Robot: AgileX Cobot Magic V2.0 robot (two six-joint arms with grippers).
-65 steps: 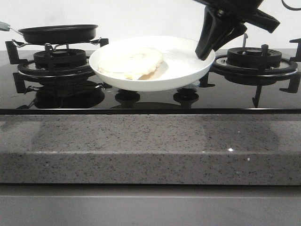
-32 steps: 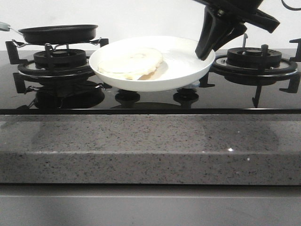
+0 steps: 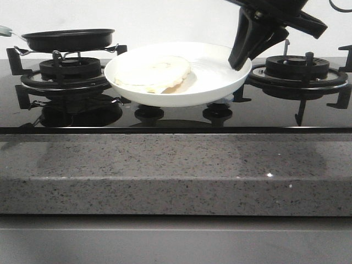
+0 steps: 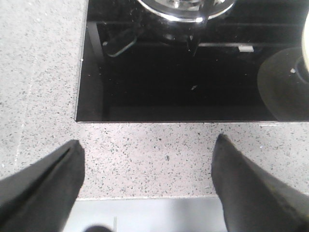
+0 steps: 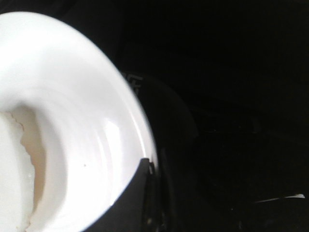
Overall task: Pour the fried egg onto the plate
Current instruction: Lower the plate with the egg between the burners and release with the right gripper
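Matte black tapered hand (image 3: 240, 58) fingers (image 4: 251, 188)

Cream egg (image 3: 152, 72), white plate (image 3: 214, 82), black pan (image 3: 67, 39)

A kitchen is shown. A black glass gas hob (image 3: 176, 118) is set into a grey speckled stone countertop (image 3: 176, 176), whose thick front edge is seen below the glass. Two burners with black cast pan supports are mounted toward the hob's left (image 3: 66, 74) and right (image 3: 297, 71) ends. A black frying pan (image 3: 69, 38) is carried on the left burner. Control knobs (image 3: 148, 113) are fitted near the hob's front edge. A plain white wall (image 3: 165, 19) is seen behind.
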